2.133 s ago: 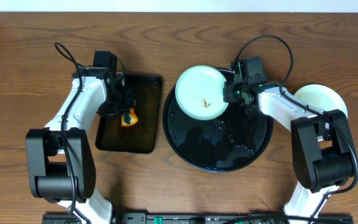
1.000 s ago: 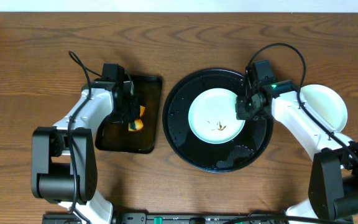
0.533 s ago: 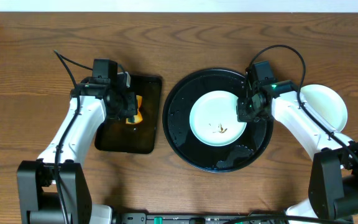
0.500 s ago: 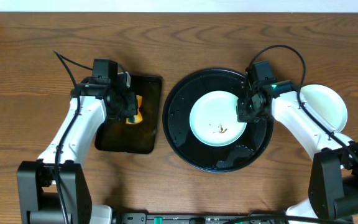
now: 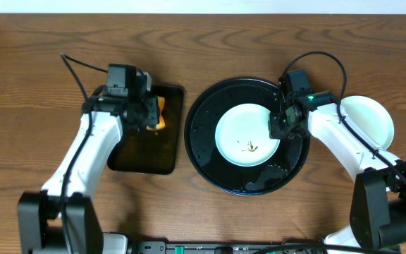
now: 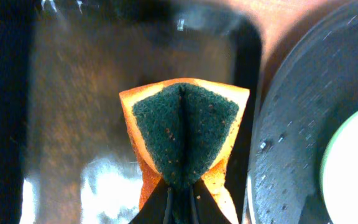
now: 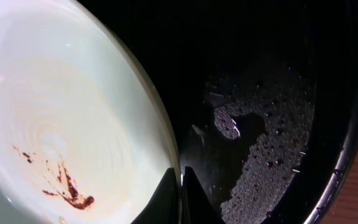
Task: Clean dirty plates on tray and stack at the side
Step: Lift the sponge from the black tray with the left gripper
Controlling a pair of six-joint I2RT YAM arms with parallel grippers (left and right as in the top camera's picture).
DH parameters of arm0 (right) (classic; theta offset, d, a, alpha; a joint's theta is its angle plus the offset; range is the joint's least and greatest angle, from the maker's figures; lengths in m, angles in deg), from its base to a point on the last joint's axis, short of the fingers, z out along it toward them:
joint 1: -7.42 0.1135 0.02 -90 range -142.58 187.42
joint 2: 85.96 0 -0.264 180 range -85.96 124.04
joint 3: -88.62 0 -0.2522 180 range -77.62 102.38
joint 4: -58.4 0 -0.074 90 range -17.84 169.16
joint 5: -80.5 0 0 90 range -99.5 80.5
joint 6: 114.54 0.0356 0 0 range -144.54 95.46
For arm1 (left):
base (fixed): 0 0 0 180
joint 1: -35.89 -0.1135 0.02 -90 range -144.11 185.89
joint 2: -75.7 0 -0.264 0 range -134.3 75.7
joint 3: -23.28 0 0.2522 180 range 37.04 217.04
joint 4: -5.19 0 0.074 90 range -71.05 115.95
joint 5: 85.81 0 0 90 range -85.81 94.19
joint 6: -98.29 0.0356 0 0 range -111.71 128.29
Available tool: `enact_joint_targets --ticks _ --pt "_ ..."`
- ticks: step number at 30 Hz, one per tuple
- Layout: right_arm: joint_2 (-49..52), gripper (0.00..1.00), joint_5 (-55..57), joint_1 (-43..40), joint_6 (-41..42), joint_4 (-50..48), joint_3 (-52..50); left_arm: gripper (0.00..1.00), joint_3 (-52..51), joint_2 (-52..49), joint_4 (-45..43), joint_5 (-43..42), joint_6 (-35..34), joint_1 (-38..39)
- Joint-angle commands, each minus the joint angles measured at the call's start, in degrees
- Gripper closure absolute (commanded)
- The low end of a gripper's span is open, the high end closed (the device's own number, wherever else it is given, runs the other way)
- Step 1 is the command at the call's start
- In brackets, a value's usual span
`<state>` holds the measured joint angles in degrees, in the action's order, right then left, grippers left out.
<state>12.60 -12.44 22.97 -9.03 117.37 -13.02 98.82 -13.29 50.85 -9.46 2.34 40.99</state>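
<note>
A pale mint-blue plate point(image 5: 248, 134) with a brown smear is held up over the round black tray point(image 5: 203, 141). My right gripper point(image 5: 278, 127) is shut on its right rim; the right wrist view shows the rim pinched between the fingers point(image 7: 180, 186), the plate point(image 7: 55, 118) and the wet tray point(image 7: 278, 93). My left gripper point(image 5: 151, 116) is shut on an orange sponge with a green scouring face point(image 6: 184, 134), held over the rectangular tray's right edge; the sponge point(image 5: 160, 113) also shows overhead. Another pale plate point(image 5: 368, 120) sits on the table at the right.
A smaller rectangular black tray point(image 5: 146, 152) with a wet floor lies left of the round tray; it also shows in the left wrist view point(image 6: 55, 93). The round tray's rim point(image 6: 303, 124) is close on the sponge's right. The table is brown wood.
My left gripper has lifted the sponge off the rectangular tray and carried it a little toward the table's far side. My right gripper lifted the plate above the tray and now holds still.
</note>
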Motion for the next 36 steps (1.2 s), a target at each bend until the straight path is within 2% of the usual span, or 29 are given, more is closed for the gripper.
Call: enact_joint_targets --ticks 1,8,20,36 --pt "-0.31 0.99 0.57 0.20 -0.13 0.04 -0.22 0.93 0.46 5.88 -2.03 3.10 0.09 0.02" --pt "-0.31 0.99 0.57 0.28 -0.11 -0.09 -0.22 0.93 0.44 13.79 -3.43 12.61 0.42 0.02" --pt "-0.31 0.99 0.57 0.61 -0.11 0.04 -0.22 0.93 0.46 18.47 -8.35 14.43 0.83 0.02" --pt "-0.31 0.99 0.57 0.81 -0.11 -0.20 -0.22 0.92 0.46 19.89 -9.09 14.40 0.98 0.02"
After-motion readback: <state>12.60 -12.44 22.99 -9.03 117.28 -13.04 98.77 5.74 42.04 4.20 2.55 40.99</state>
